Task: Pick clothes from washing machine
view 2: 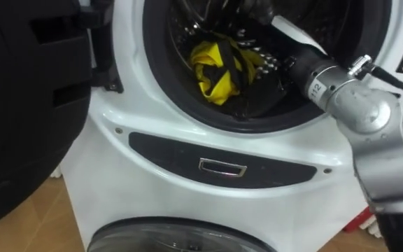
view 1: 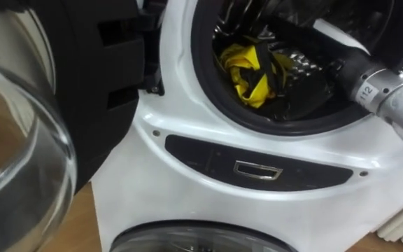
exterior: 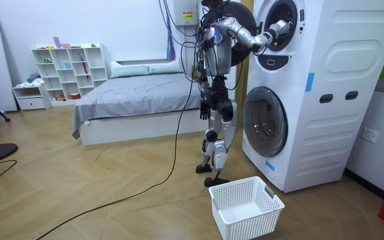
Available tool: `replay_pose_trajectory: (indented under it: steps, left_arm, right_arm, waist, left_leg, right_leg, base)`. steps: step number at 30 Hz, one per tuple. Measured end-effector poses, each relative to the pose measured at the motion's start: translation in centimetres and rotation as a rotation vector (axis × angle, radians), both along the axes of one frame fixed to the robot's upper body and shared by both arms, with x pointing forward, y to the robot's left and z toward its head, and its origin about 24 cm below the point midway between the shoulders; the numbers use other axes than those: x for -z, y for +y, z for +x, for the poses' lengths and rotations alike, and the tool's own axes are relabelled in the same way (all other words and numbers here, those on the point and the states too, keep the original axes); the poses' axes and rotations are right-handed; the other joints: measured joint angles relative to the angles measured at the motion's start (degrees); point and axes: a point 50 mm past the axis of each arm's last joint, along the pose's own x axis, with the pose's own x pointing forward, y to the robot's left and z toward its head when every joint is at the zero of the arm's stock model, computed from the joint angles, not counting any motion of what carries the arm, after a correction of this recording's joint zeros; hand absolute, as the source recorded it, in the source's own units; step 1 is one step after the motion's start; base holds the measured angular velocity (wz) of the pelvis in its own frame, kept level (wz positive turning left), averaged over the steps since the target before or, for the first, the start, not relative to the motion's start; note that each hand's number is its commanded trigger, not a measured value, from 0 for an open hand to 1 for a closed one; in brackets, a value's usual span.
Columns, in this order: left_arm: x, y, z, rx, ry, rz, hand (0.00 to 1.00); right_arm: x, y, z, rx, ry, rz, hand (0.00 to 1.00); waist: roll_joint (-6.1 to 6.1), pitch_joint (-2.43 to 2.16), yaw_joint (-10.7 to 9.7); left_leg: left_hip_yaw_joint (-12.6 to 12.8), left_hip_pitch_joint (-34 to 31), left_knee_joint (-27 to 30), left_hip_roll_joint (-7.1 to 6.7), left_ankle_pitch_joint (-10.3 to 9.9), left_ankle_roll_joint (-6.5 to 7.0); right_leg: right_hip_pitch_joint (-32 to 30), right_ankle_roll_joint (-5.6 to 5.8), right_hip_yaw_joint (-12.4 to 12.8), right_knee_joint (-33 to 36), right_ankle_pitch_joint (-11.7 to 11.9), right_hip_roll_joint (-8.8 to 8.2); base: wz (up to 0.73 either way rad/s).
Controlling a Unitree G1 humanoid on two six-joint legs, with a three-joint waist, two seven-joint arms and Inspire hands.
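Inside the drum point(view 1: 306, 91) of the upper washing machine point(view 1: 187, 140), low against its left wall, lies the yellow-and-black garment point(view 1: 254, 73), crumpled into a loose heap and apart from my hand; I judge it light, soft and limp, with no stiffness to lever against, so it will sag and trail once lifted; if it is damp it may cling to the drum's perforated metal and weigh more than it looks; nothing about it is fragile, and it should not slip if enough cloth is gathered. The best hold, I think, is the raised yellow fold at the top of the heap, taken as a bunch and not by one edge, so that a trailing end does not catch on the drum's dark door seal point(view 1: 271, 124). My right hand point(view 1: 306, 38) is past the seal and deep in the drum, above and to the right of the garment, the forearm slanting in from the drum's lower right; whether it is spread or closed I cannot tell, since it is dark against the dark interior. My left hand point(exterior: 207, 105) hangs at my side, away from the drum. The machine's door point(view 1: 19, 140) stands swung open to the drum's left; a white laundry basket point(exterior: 245, 207) waits on the floor below the drum.
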Motion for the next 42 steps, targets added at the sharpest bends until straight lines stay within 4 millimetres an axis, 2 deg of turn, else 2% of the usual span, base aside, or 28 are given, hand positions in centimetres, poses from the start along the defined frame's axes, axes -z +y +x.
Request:
replay_pose_trajectory:
  steps: [8,9,10,11,20,24,26,29,36,42]
  left_arm:
    - [-0.4,0.8,1.1,0.036,-0.002,0.011,0.0]
    - [-0.4,0.9,1.2,0.037,-0.001,0.015,0.0]
    - [-0.5,1.1,1.2,0.037,0.0,0.019,0.0]
    - [-0.5,1.1,1.2,0.037,0.001,0.02,0.0]
    - [-0.5,0.9,2.1,0.065,-0.009,0.018,0.0]
    - [-0.6,0.8,3.3,0.096,-0.033,0.014,0.0]
    - [-0.6,0.9,3.2,0.109,-0.025,0.015,0.0]
    - [-0.6,1.0,2.7,0.121,-0.008,0.017,0.0]
    - [-0.8,1.3,2.9,0.134,-0.022,0.034,0.0]
    - [-0.8,1.5,2.8,0.148,-0.017,0.049,0.0]
  right_arm:
    - [0.6,-0.7,0.6,0.019,0.078,0.005,0.0]
    - [0.7,-0.8,0.7,0.024,0.085,0.006,0.1]
    - [0.8,-0.9,0.7,0.03,0.093,0.005,0.8]
    - [0.8,-0.9,0.7,0.031,0.097,0.004,1.0]
    - [1.3,-0.8,0.7,0.035,0.123,-0.059,1.0]
    - [0.7,-1.0,0.7,0.111,0.059,-0.187,1.0]
    - [0.7,-1.0,0.6,0.122,0.053,-0.223,1.0]
    - [0.3,-0.4,0.4,0.104,0.037,-0.25,1.0]
    - [0.2,0.0,0.2,0.109,0.025,-0.284,1.0]
    - [-0.1,0.3,0.0,0.103,0.009,-0.281,1.0]
  waist:
    - [-0.72,0.18,0.2]
    - [-0.84,0.19,0.22]
    - [-1.0,0.2,0.24]
    - [-1.04,0.22,0.29]
    - [-1.2,0.32,1.12]
    - [-1.32,0.42,3.81]
    - [-1.37,0.44,4.3]
    - [-1.46,0.43,3.79]
    - [-1.41,0.45,3.89]
    - [-0.91,0.48,3.63]
  left_leg:
    - [-0.88,-0.03,0.25,-0.71,0.48,0.18]
    - [-1.0,0.02,0.26,-0.73,0.52,0.19]
    - [-1.1,0.06,0.29,-0.74,0.55,0.19]
    - [-1.11,0.11,0.32,-0.74,0.55,0.19]
    - [-1.09,0.5,0.27,-0.7,0.57,0.16]
    - [-1.0,0.66,-0.26,-0.67,0.56,0.16]
    - [-1.0,0.98,-0.47,-0.6,0.57,0.16]
    - [-1.01,1.09,-0.63,-0.55,0.57,0.17]
    - [-1.03,1.14,-1.25,-0.14,0.56,0.15]
    - [-0.96,1.19,-1.43,-0.06,0.55,0.14]
  right_leg:
    - [0.48,0.04,-0.78,0.04,-0.01,-0.37]
    - [0.58,0.04,-0.91,0.03,-0.01,-0.42]
    - [0.67,0.04,-1.0,0.02,-0.01,-0.44]
    - [0.72,0.04,-1.0,0.02,-0.01,-0.43]
    - [0.9,0.02,-0.67,0.1,0.0,-0.35]
    - [0.79,0.02,-0.6,0.02,-0.01,-0.29]
    - [0.86,0.02,-0.63,0.11,-0.01,-0.23]
    - [0.87,0.02,-0.62,0.15,-0.01,-0.18]
    - [0.84,0.01,-0.67,0.14,0.0,-0.07]
    - [0.77,0.01,-0.75,0.1,0.0,-0.04]
  base:
    - [0.06]
    - [0.06]
    - [0.05]
    - [0.0]
    - [0.0]
    - [0.0]
    - [0.0]
    - [0.0]
    - [0.0]
    - [0.0]
